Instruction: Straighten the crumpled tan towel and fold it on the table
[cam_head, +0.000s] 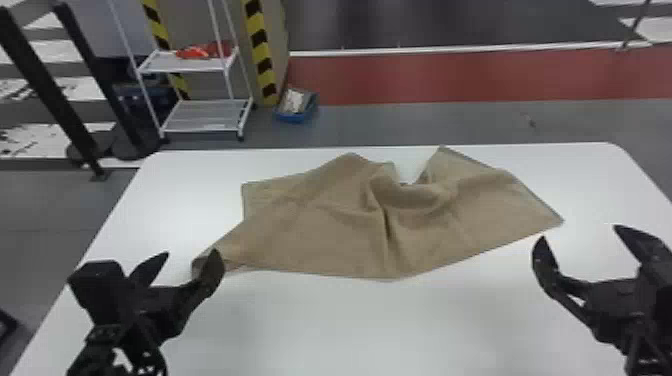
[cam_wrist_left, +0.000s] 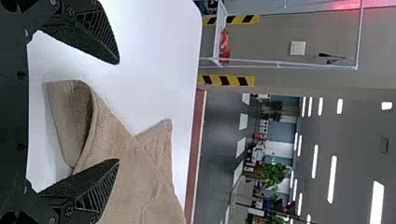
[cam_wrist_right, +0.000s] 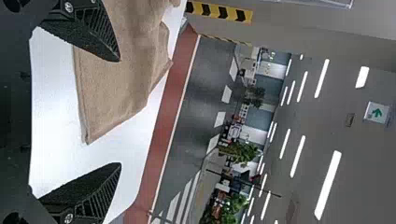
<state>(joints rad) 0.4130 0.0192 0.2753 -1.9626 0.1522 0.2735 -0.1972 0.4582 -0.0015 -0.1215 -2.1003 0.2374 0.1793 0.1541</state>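
Tan towel (cam_head: 325, 230) lies rumpled on the table (cam_head: 340, 325), one peak at the far edge, its span between the left gripper (cam_head: 190, 254), near the table's left edge, and the right gripper (cam_head: 580, 234), toward the right edge. Both grippers are spread wide and hold nothing; whether the left one touches the towel, I cannot tell. The left wrist view shows a hollow curl at the towel's left end; the head view, its whole outline, notched on the far side.
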